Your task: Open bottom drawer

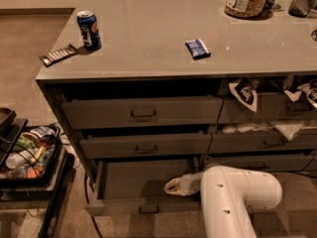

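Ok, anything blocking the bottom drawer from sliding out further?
Nothing visible. Only carpet lies in front of the bottom drawer, and the black cart stands off to its left. The pincer is over the drawer's inside, near its right end.

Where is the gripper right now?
Camera view, low centre: the cream two-finger gripper hangs over the right end of the pulled-out wide dark grey bottom drawer, with the bulky white arm to its right.
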Motion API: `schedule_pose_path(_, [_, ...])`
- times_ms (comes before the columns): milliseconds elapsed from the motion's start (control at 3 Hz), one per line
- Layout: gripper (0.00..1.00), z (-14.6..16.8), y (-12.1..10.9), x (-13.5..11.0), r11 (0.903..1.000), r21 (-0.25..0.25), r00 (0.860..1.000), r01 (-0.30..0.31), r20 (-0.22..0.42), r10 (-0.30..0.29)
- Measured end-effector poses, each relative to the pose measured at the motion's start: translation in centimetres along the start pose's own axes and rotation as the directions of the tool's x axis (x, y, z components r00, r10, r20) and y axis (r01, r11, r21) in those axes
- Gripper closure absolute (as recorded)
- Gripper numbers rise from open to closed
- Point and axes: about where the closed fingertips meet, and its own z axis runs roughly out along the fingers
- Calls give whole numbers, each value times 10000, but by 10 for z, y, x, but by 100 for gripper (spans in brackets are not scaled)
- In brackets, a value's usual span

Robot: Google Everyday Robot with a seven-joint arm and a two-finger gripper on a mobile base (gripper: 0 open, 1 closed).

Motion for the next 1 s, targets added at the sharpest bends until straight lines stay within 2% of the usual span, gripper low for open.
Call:
schedule_pose_path(333, [100, -3, 0, -3, 10000, 33, 9991, 19, 435, -20])
schedule_pose_path(667, [100, -3, 0, -3, 10000, 33, 9990, 19, 436, -20])
schedule_pose_path(1000, [100, -2, 5, 4, 9998, 189, 9999, -77, 100, 75])
